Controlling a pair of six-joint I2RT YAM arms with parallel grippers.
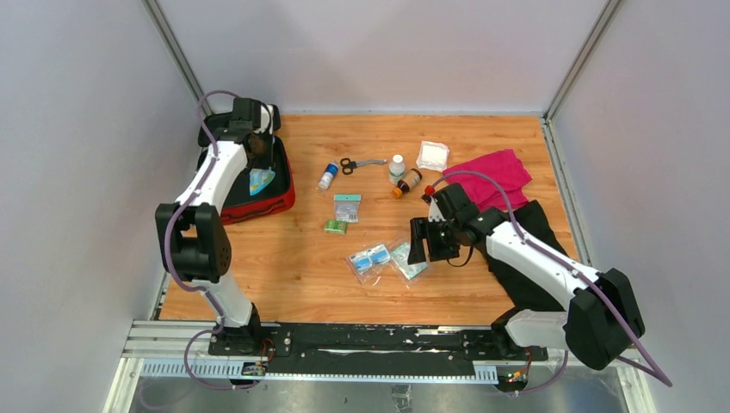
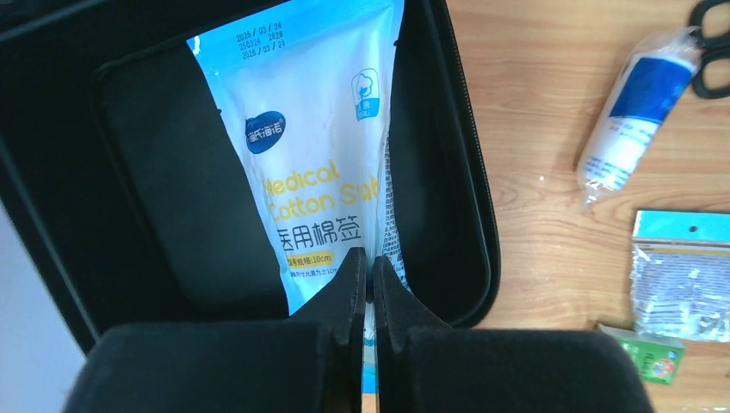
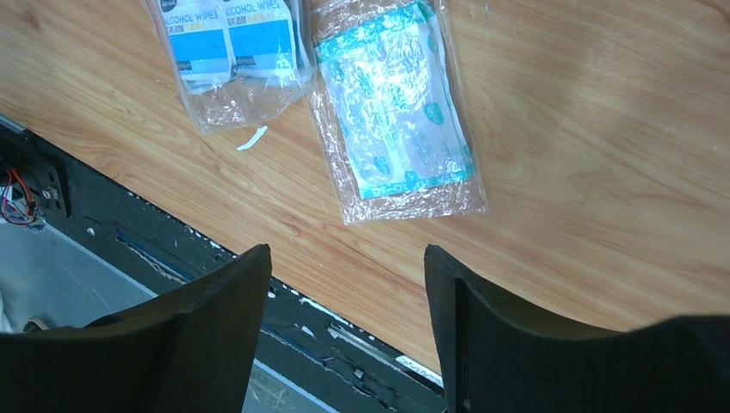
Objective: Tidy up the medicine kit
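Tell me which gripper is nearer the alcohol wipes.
Right. The right gripper hovers open close to the wipes; the left gripper is far off over the kit, jaws shut on a swab pack.

I would call this a robotics laboratory, a small test cell. Plain pale panels (image 1: 379,52) close the wooden tabletop (image 1: 310,275) on three sides, with bare metal posts (image 1: 176,52) in the corners. At the near edge an aluminium rail (image 1: 344,351) carries a black plate (image 1: 370,334), where the left arm (image 1: 219,168) and the right arm (image 1: 538,258) are bolted. Purple cables (image 1: 646,366) run along them, and thin coloured wires (image 3: 13,194) lie exposed beside the plate. On the tabletop sit the red medicine kit (image 1: 262,206) and small medical packets (image 1: 370,258).
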